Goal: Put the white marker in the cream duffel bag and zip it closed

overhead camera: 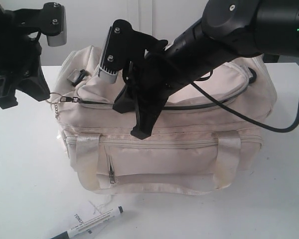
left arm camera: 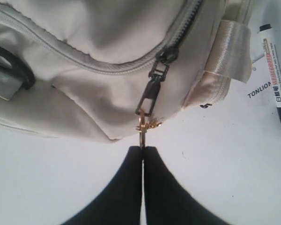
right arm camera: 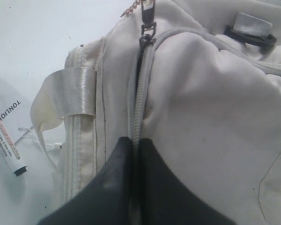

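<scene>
- My left gripper [left arm camera: 142,149] has its fingers pressed together, clamped on the gold keychain [left arm camera: 141,130] that hangs from the zip pull [left arm camera: 152,89] at one end of the cream bag [overhead camera: 164,159].
- My right gripper [right arm camera: 135,140] is closed too, with its tips resting on the zip line on top of the bag. I cannot tell whether it pinches any fabric.
- The white marker [overhead camera: 91,224] lies outside the bag on the table [overhead camera: 20,199], just in front of it and across a paper tag [overhead camera: 79,217].

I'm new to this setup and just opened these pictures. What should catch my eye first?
The cream duffel bag fills the middle of the table, both arms on it: the left gripper pinches its gold keychain, the right gripper sits shut on the top zip. The white marker lies in front.
</scene>
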`<state>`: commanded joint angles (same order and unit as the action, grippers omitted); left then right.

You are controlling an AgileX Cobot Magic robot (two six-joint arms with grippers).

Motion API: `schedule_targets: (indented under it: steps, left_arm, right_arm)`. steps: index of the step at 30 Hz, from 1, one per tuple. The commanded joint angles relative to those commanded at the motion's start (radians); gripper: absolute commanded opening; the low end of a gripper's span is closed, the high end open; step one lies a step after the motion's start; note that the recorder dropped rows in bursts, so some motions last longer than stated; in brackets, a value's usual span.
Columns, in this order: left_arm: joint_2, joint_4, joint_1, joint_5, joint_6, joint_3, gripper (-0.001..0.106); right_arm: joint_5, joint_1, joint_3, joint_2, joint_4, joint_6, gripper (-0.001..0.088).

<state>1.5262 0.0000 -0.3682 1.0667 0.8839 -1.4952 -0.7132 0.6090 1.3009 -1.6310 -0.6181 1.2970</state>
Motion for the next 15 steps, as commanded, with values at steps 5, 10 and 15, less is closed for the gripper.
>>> schedule_targets:
  steps: [5, 10, 15]
  left_arm:
    - [0.000, 0.068, 0.000, -0.050, -0.091, 0.000, 0.000]
    - [0.000, 0.068, 0.000, -0.099, -0.100, 0.000, 0.000]
    - [0.002, 0.068, 0.000, -0.148, -0.100, 0.000, 0.000]
  right_arm:
    - [0.000, 0.000, 0.000, 0.000, 0.000, 0.000, 0.0000]
    - [-0.007, 0.000, 0.000, 0.000, 0.000, 0.000, 0.0000]
    - [-0.014, 0.000, 0.000, 0.000, 0.005, 0.007, 0.0000]
